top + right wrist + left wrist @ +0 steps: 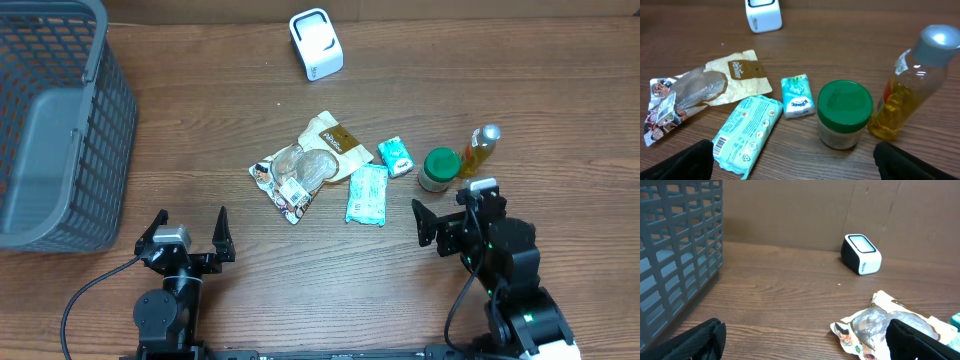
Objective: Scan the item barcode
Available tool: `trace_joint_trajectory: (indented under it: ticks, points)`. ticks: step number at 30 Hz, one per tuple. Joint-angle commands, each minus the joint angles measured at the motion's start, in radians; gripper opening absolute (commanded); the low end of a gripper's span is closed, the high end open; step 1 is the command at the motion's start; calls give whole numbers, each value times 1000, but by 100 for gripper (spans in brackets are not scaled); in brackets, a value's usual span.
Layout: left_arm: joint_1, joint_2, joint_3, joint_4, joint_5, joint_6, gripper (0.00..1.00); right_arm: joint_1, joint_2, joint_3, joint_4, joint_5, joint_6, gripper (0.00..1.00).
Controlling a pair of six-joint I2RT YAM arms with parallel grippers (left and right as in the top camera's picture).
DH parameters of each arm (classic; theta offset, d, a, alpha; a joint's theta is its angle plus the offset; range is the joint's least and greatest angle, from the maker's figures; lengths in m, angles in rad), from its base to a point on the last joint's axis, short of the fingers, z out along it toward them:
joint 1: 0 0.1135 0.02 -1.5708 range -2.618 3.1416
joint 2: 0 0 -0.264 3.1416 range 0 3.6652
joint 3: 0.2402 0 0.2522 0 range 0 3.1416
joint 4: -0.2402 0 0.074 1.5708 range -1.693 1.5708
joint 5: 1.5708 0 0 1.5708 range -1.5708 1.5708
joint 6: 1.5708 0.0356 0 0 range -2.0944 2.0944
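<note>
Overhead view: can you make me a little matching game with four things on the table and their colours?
Things:
1. basket
2. scanner
3. jar
4. bottle

Descriptions:
A. green lid
B. white box
C. grey mesh walls
D. yellow liquid inside

Pairs: 1-C, 2-B, 3-A, 4-D

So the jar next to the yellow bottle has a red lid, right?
Not quite. The jar does stand right beside the yellow bottle, but its lid is green, not red. The right wrist view shows it best.
</note>
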Motion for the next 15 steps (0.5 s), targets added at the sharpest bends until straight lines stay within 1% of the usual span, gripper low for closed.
trace_joint_trajectory:
  ticks: [1, 7, 12, 15]
  points:
    - [6, -11, -3, -2, -6, 16, 100, -26, -71, -37, 12, -24, -16, 100]
    - [6, -11, -3, -2, -6, 16, 100, -59, -179, -91, 45, -54, -31, 100]
    - [6, -11, -3, -2, -6, 16, 100, -71, -280, -159, 172, -82, -31, 100]
    - [6, -11, -3, -2, -6, 16, 100, -71, -331, -213, 306, -105, -31, 100]
